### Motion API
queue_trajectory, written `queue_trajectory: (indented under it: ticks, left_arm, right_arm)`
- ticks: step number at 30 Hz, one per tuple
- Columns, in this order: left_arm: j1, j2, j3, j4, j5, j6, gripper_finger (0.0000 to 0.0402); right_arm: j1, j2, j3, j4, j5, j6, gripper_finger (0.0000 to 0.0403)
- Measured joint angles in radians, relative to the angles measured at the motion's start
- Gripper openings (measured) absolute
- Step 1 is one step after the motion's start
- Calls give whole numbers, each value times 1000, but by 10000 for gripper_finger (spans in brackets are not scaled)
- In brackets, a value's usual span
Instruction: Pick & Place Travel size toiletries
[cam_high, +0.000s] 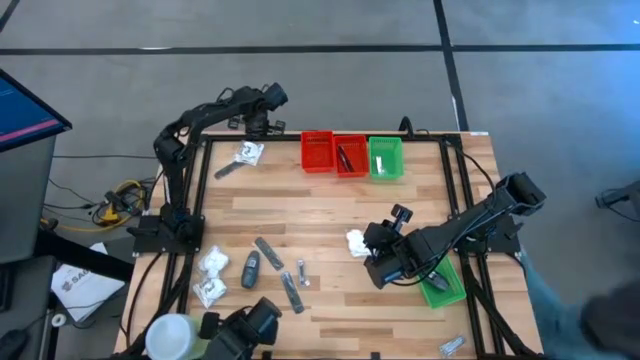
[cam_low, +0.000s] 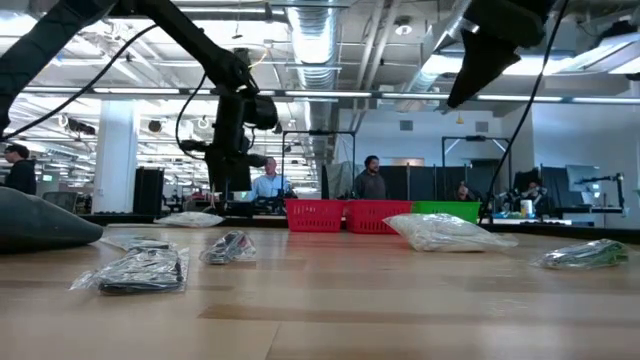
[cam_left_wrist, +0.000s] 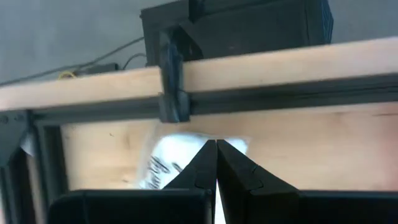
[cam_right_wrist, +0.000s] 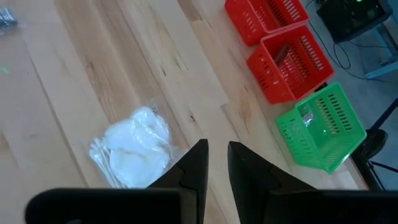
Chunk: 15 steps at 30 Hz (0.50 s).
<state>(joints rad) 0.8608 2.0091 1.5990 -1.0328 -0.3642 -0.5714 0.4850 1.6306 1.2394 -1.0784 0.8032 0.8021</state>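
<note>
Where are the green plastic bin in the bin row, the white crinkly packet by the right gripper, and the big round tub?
green plastic bin (cam_high: 385, 158): high view, inner floor.
white crinkly packet (cam_right_wrist: 134, 146): right wrist view, middle.
big round tub (cam_high: 170, 336): high view, top.

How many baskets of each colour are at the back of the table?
Red baskets: 2, one at the end of the row and one in the middle.
Green baskets: 1, at the other end.
Total: 3 baskets in the row.
</note>
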Motion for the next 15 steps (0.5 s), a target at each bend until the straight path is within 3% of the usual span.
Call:
queue_trajectory:
  ticks: [6, 11, 15]
  left_arm:
    - [-8, 17, -9, 75, 85, -80, 5]
    - [-23, 4, -15, 298, 174, -273, 7]
    - [-35, -18, -15, 428, 360, -370, 6]
  right_arm:
    - [-2, 0, -35, 32, -1, 2, 53]
    - [-1, 0, -35, 32, 4, 1, 53]
    - [-1, -9, -35, 32, 10, 2, 53]
